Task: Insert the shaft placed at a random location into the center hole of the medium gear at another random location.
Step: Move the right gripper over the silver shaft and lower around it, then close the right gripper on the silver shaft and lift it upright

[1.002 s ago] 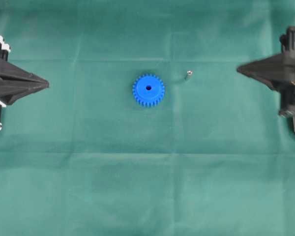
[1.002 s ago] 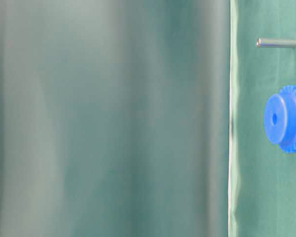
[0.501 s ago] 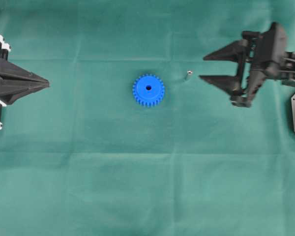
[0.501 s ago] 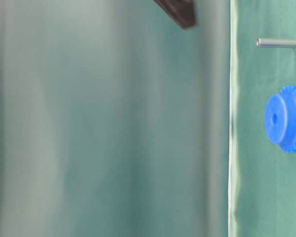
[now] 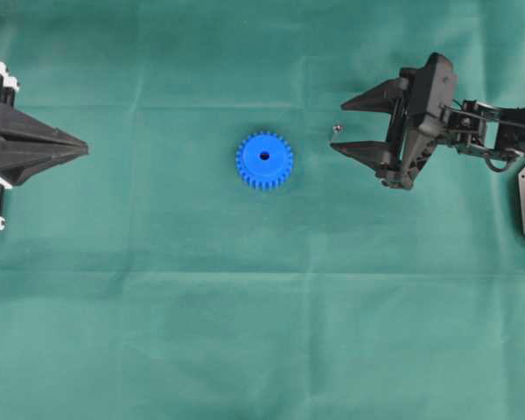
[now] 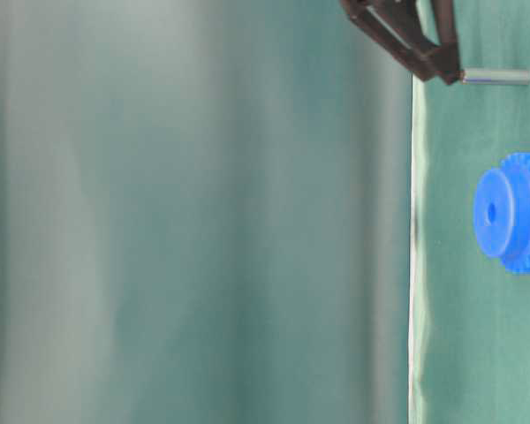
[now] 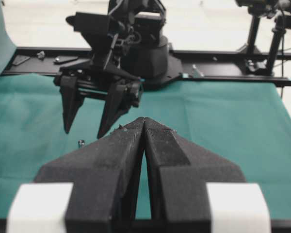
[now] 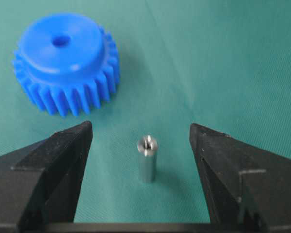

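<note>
At the far left the left gripper (image 5: 80, 150) sits parked, jaws pressed together on nothing, well apart from the work. Near the middle of the green cloth (image 5: 262, 332) lies the gear (image 5: 264, 161), flat, its hole (image 5: 264, 156) dark and unfilled. Just to its right the shaft (image 5: 336, 131) stands upright on the cloth, apart from the gear. Right of that, the right gripper (image 5: 339, 128) has its jaws spread wide and holds nothing; in the wrist view the shaft (image 8: 147, 158) stands between the two fingers, touching neither. So nothing of the task looks done: grasping, carrying and inserting all remain, and the grasp seems about to begin. Count: one gear, one hole, one shaft, two grippers.
</note>
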Available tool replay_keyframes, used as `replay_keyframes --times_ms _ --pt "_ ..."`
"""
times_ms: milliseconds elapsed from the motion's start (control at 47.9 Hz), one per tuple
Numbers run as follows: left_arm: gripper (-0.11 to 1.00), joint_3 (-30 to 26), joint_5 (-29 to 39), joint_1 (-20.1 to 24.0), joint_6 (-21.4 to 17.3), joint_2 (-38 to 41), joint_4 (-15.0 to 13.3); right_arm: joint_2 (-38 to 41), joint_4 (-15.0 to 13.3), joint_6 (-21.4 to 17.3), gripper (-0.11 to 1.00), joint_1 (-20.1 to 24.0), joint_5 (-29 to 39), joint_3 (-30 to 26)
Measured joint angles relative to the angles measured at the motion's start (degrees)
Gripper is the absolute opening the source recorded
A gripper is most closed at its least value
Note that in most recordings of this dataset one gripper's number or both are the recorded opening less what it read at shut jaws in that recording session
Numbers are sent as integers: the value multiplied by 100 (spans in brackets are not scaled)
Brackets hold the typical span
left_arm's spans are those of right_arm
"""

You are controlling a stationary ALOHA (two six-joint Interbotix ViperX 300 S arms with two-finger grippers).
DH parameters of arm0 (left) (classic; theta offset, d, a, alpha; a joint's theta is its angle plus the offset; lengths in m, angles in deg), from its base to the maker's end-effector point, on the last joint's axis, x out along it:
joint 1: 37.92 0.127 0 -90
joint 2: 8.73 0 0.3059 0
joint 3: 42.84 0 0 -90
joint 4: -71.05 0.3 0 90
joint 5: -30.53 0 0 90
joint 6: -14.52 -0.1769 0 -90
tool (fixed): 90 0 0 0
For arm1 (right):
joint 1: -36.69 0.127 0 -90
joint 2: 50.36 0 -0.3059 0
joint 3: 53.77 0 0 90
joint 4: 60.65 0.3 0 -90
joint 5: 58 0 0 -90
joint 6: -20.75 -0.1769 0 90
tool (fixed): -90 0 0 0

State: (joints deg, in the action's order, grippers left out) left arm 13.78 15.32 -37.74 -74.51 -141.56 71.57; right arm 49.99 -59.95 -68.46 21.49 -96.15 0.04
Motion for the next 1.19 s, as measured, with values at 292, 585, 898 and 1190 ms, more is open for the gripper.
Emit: replay_keyframes --times_ms 292,585,898,1190 --pt "0 -9 79 9 -9 0 0 202 79 0 75 -9 -149 -26" --pt "0 -9 132 0 0 0 0 272 88 0 58 -9 -149 -88" --pt "0 -9 185 9 -18 9 0 290 70 0 13 -9 -35 -105" --pt "0 -9 185 0 -18 0 0 264 70 0 13 -18 0 -123"
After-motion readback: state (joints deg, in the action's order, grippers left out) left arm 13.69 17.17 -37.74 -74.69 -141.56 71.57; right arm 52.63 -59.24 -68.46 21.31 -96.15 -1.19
